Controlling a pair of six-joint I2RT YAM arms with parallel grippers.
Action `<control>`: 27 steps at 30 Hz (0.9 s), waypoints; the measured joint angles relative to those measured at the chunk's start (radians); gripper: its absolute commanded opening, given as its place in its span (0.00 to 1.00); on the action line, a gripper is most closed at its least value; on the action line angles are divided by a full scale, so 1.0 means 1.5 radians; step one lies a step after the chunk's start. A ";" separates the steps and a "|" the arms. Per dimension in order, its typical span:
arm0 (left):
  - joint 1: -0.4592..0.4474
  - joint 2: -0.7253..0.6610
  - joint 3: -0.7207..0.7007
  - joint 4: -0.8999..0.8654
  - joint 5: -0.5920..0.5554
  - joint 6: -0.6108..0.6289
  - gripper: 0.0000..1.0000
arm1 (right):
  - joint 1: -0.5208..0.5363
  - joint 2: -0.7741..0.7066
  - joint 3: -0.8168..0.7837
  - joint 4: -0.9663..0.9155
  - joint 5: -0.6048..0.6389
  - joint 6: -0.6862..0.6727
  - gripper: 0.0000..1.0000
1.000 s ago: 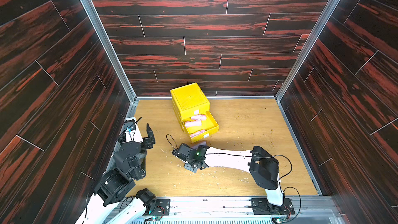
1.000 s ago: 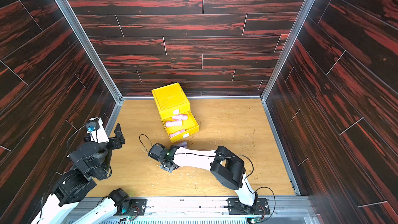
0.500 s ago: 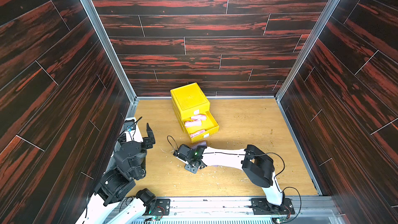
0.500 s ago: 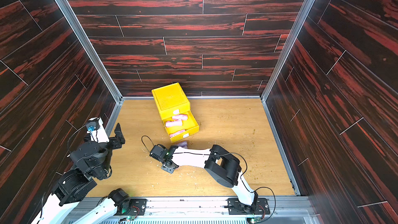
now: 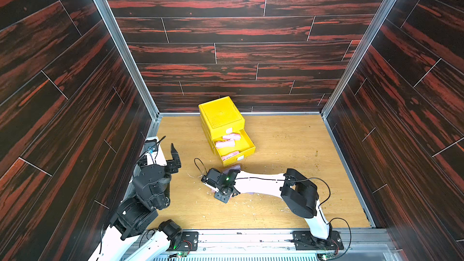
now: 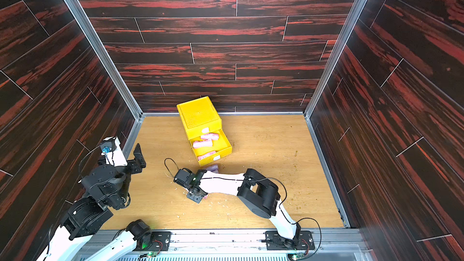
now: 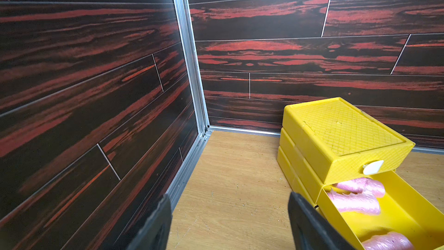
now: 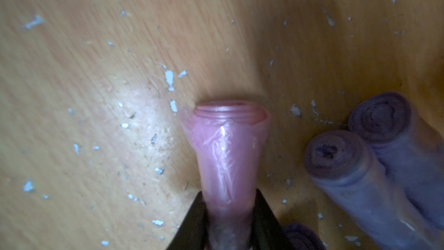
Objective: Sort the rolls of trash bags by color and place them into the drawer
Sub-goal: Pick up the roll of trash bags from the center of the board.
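In both top views the yellow drawer chest stands on the wooden floor at the far side, close to the back wall. The open drawer, below the top one, is pulled out toward the near side, and three pink rolls lie in it. I cannot tell if it is the middle or the lowest one. A purple roll lies just near of its front. The right gripper is low over the floor, a little nearer than this roll. The left gripper is raised by the left wall, well apart from the chest.

In the left wrist view the two fingers of the left gripper stand wide apart, with only bare floor between them. It holds nothing. The top drawer is closed and its white tab shows.

In the right wrist view the black fingers press on both sides of one pink roll, so this gripper has closed on it. I cannot tell whether the roll touches the floor. Beside it lie two purple rolls, touching each other, and white flecks are scattered around.
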 measured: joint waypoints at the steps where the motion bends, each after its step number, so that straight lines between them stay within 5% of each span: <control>1: 0.001 0.000 0.000 -0.001 0.001 0.000 0.80 | 0.000 0.000 0.002 -0.002 0.001 0.002 0.20; 9: 0.002 0.000 0.000 -0.002 0.001 0.000 0.80 | 0.000 -0.023 0.026 -0.027 0.002 0.024 0.09; 17: 0.002 0.011 0.011 -0.002 0.001 0.000 0.80 | -0.005 -0.216 0.098 -0.053 -0.015 0.093 0.08; 27: 0.005 0.040 0.028 0.000 0.009 -0.006 0.80 | -0.119 -0.351 0.197 -0.042 0.016 0.305 0.03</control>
